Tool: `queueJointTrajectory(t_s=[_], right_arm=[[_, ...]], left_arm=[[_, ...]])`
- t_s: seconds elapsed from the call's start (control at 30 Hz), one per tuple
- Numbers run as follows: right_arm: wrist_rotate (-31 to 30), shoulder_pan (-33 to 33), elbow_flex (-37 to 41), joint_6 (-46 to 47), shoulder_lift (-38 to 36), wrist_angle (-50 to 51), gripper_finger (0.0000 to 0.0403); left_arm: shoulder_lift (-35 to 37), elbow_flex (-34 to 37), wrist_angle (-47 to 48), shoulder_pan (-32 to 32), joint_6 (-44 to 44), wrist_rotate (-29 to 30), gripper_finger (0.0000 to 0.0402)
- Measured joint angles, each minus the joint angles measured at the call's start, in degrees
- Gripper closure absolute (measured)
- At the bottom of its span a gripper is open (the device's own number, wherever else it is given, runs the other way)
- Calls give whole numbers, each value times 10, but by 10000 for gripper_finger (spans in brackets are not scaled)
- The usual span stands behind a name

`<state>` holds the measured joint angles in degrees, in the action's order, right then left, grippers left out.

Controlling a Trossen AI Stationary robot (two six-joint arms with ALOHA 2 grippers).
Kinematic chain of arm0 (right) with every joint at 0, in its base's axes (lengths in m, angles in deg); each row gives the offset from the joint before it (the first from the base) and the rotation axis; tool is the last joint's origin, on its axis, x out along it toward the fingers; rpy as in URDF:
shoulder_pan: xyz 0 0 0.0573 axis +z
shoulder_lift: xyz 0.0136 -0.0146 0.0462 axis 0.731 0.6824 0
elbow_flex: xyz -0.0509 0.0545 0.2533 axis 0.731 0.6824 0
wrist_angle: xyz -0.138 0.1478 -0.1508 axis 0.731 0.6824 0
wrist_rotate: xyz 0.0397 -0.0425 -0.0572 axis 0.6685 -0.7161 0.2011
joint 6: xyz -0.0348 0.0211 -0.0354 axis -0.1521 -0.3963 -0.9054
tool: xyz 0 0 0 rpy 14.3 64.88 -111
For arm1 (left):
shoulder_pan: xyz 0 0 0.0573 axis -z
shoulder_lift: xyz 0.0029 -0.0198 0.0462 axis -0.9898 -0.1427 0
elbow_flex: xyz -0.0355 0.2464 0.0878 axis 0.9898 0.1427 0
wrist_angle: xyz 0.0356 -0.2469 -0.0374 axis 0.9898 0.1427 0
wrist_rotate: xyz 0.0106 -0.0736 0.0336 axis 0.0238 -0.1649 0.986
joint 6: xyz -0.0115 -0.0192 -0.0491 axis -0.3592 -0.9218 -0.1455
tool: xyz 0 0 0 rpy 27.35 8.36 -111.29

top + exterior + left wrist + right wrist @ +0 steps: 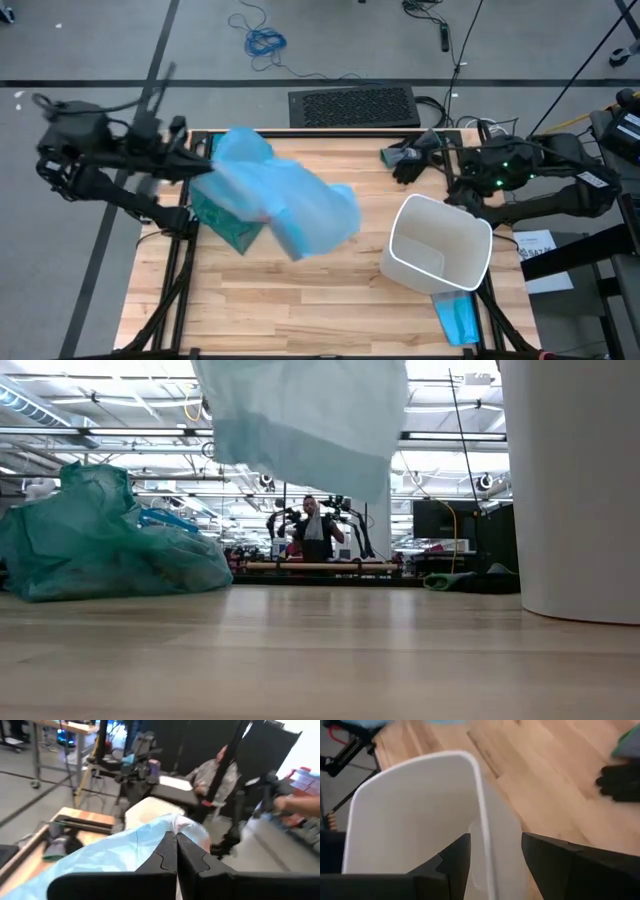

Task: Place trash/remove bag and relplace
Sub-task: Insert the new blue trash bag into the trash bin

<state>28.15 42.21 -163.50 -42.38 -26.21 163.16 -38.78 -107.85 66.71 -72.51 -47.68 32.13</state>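
At the near right corner of the bench (250, 310), a small flat folded blue sheet (456, 316) lies just in front of a white trash bin (437, 245). The bin is empty and stands by the right edge, upright. The right gripper (495, 855) straddles the bin's rim, one finger inside and one outside, fingers apart with the thin wall between them; whether they press on it cannot be told. The right arm reaches in from beyond the right edge.

Toward the middle of the bench, a pale sky-blue plastic bag (285, 195) hangs in the air, spread from the left side across to the centre; in the low view its lower edge is clear of the wood. The left gripper (176, 851) is up at the far left, fingers pressed together and clamped on the sky-blue plastic, which drapes away from the fingertips.

Beneath that hanging plastic, near the left edge, the teal-green bag (105, 540) sits on the bench, bulging and crumpled, with something blue showing at its top. What it holds cannot be made out.

At the far edge, right of centre, a dark glove-like object (408, 160) lies on the wood. Beyond the bench, a person (314, 525) is in the room behind.
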Motion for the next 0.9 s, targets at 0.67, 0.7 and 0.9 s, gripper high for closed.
queueJointTrajectory(t_s=[0.67, 0.7, 0.9], right_arm=[[2, 0, 62, -28, 88, -37, 254], [-1, 0, 77, -27, 90, -60, 270], [-17, 0, 146, -24, 109, -258, 389]], left_arm=[[28, 0, 32, 29, -51, -15, 402], [27, 0, 32, 29, -51, -17, 402], [27, 0, 32, 29, -65, -30, 402]])
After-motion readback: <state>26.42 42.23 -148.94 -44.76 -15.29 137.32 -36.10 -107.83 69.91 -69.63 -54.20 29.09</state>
